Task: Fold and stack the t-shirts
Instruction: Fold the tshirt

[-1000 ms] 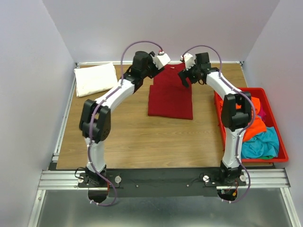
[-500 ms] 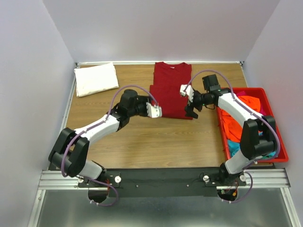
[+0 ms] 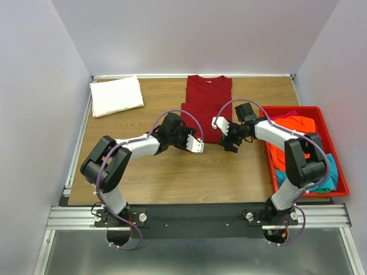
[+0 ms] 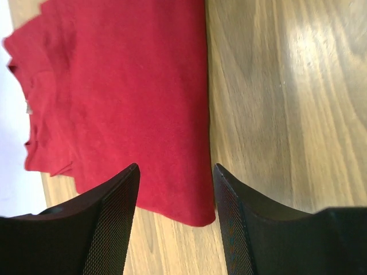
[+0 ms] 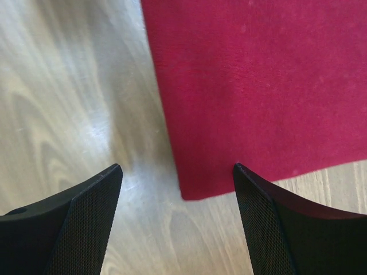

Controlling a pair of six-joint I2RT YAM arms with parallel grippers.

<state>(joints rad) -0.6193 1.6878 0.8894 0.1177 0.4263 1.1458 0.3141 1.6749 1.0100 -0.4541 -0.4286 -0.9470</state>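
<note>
A dark red t-shirt [image 3: 208,103] lies flat at the back middle of the table, collar toward the far edge. My left gripper [image 3: 192,142] is open and low over its near left corner; in the left wrist view that corner [image 4: 198,215] sits between the fingers [image 4: 114,229]. My right gripper [image 3: 227,139] is open over the near right corner, which lies between its fingers [image 5: 275,229] in the right wrist view [image 5: 186,192]. Neither holds cloth. A folded white t-shirt [image 3: 116,95] lies at the back left.
A red plastic bin [image 3: 340,172] stands at the right edge, holding orange [image 3: 295,125], teal [image 3: 327,172] and magenta shirts. Bare wooden table [image 3: 172,177] stretches in front of the red shirt. A metal rail runs along the near edge.
Both grippers have come from the shirt's far end down to its near corners. The red shirt now lies flat with its sleeves and sides folded in, collar at the back.
</note>
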